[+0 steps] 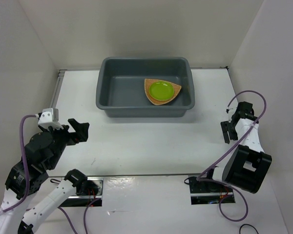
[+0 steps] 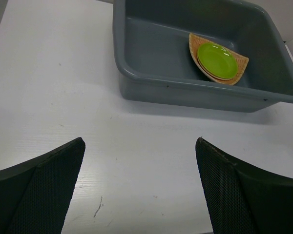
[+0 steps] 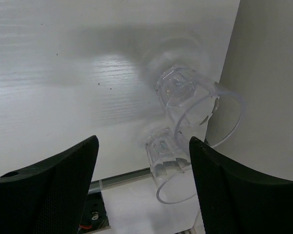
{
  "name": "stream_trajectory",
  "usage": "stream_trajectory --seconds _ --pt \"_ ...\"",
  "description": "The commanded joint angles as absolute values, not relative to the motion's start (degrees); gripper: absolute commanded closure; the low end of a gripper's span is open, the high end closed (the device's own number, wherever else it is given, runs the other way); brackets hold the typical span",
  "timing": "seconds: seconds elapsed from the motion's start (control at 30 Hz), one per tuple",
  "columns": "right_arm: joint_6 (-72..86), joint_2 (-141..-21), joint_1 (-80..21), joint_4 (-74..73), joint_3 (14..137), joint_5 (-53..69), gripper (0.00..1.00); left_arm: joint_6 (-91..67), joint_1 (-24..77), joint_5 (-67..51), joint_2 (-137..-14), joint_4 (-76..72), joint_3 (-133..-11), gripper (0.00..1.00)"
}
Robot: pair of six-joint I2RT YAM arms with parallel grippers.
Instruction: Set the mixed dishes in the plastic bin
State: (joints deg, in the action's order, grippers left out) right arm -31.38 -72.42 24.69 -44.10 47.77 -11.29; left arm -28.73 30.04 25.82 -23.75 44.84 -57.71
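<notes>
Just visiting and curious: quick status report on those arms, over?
Left gripper, right gripper open, empty. Lime-green plate atop woven plate inside plastic bin; no other plate in view. Two clear cups standing near right gripper.

Lime-grn plate [image 1: 160, 89] on tan woven plate [image 1: 152, 98], dk grey bin [image 1: 107, 97].

We can read no lettering, label, brand mark or number anywhere, neither on the large dark grey rectangular plastic bin [image 1: 141, 110] nor on the white table [image 1: 151, 142].

Two plates [image 1: 161, 89], one bin [image 1: 112, 100] — two cups [image 3: 185, 92]
</notes>
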Motion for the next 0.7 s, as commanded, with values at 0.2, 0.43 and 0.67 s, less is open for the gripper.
stream_trajectory --seconds 0.2,0.43,0.67 --pt "-33.3 -78.6 29.9 -37.2 48.1 -11.1 0.22 -28.4 30.1 26.2 -23.0 43.0 -57.6 0.00" --pt "-34.5 -81.6 30.4 -37.0 49.1 -9.7 0.76 -28.9 30.1 26.8 -22.0 43.0 -57.6 0.00" --pt "-32.8 -69.4 18.6 -45.4 68.8 -7.6 1.00 -28.9 30.1 27.3 -21.4 43.0 -57.6 0.00"
